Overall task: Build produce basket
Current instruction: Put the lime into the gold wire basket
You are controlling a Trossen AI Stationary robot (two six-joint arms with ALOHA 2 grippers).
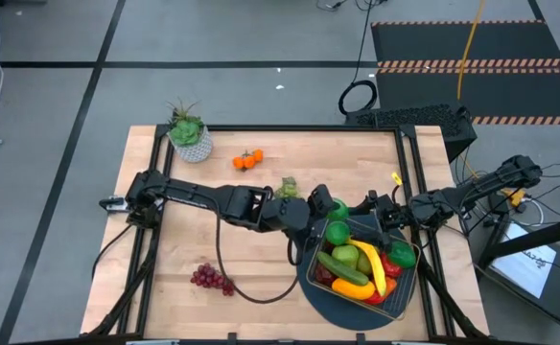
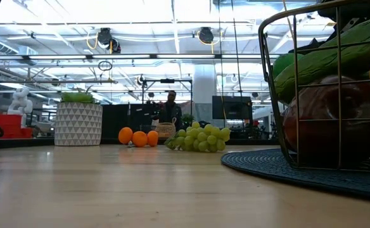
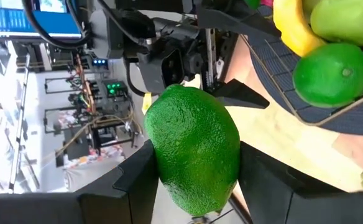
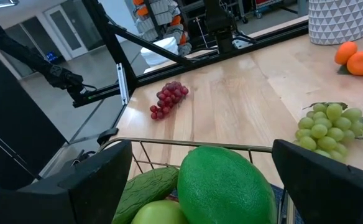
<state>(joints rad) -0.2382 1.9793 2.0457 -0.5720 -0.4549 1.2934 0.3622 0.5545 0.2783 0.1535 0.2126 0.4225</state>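
Pale wooden table (image 1: 175, 240) under both arms, grey floor around it. Counted from above: one dark wire basket (image 1: 407, 285) on one round dark blue mat (image 1: 330, 304) near the right front corner; inside, one banana (image 1: 374, 265), one cucumber (image 1: 342, 267), at least two green fruits, some red and orange pieces too crowded to count. Out on the wood: one bunch of purple grapes (image 1: 211, 278), one bunch of green grapes (image 1: 288, 186), a small cluster of oranges (image 1: 247, 160), one potted plant (image 1: 190, 134).

Left gripper (image 1: 330, 208) at the basket's back corner, fingers clamped on a lime (image 3: 194, 149) — seen plainly only in the left wrist view. Right gripper (image 1: 381, 213) beside the basket's back rim, fingers (image 4: 101, 180) spread wide, nothing between them.

Low view alone: a person (image 2: 169, 109) far behind the table.
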